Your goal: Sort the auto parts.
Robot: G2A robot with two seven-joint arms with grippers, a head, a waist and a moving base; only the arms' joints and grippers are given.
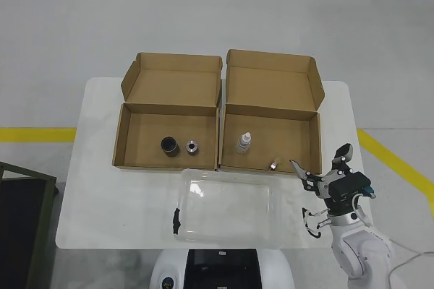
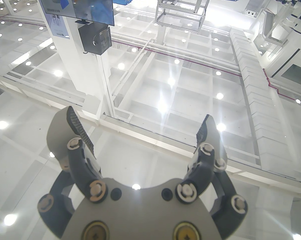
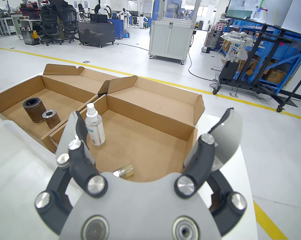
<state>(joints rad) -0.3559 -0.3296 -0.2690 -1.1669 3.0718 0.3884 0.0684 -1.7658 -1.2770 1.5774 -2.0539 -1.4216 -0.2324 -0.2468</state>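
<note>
On white table (image 1: pixel 101 202) | left brown cardboard box (image 1: pixel 119 141): black cylindrical sleeve (image 1: pixel 171 147) beside short grey metal bushing (image 1: pixel 193 147), both upright | right brown cardboard box (image 1: pixel 315 144): clear white-capped spray bottle (image 1: pixel 244 142) upright, small clear vial (image 1: pixel 274 165) lying at near wall | right gripper (image 3: pixel 153 116): near that box's corner, fingers spread | left gripper (image 2: pixel 138 113): fingers spread

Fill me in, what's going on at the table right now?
Nothing is in hand at the moment. The right gripper, fingers open, hovers by the near right corner of the right cardboard box, which holds a standing spray bottle and a small vial lying by its front wall. The left cardboard box holds a black cylinder and a smaller metal cylinder side by side. A clear plastic bin sits in front of both boxes. The left gripper, fingers open, points at the ceiling.
</note>
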